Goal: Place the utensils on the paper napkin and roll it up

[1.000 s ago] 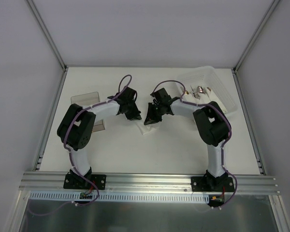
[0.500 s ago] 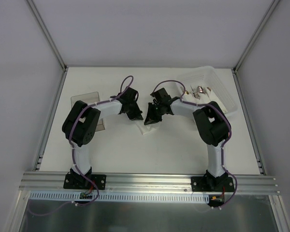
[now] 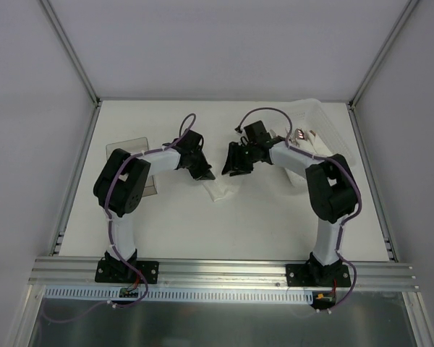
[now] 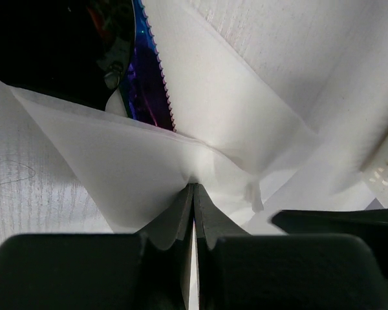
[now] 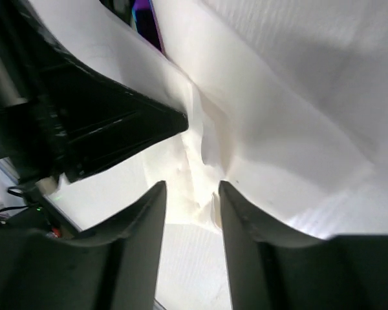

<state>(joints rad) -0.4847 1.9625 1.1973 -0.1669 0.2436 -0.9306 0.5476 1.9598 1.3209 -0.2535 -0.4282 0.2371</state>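
The white paper napkin (image 3: 220, 189) lies mid-table, folded over the utensils. My left gripper (image 3: 201, 168) is at its left end, shut on a pinched fold of the napkin (image 4: 149, 161). In the left wrist view the iridescent purple serrated piece (image 4: 149, 84) and a glossy black shape, apparently the spoon's bowl (image 4: 58, 45), stick out of the fold. My right gripper (image 3: 236, 165) is at the napkin's right end, jaws open, with crumpled napkin (image 5: 278, 129) between and beyond the fingertips (image 5: 149, 200). The iridescent piece (image 5: 145, 16) shows at the top of the right wrist view.
A white plastic basket (image 3: 325, 134) stands at the back right with silver and gold-toned cutlery (image 3: 298, 135) in it. A clear plastic holder (image 3: 130, 148) sits at the left behind the left arm. Metal rails run along both table sides.
My right arm has swung up and to the right, and its gripper has drawn back slightly from the napkin, showing more paper. My left gripper has stayed on the napkin.
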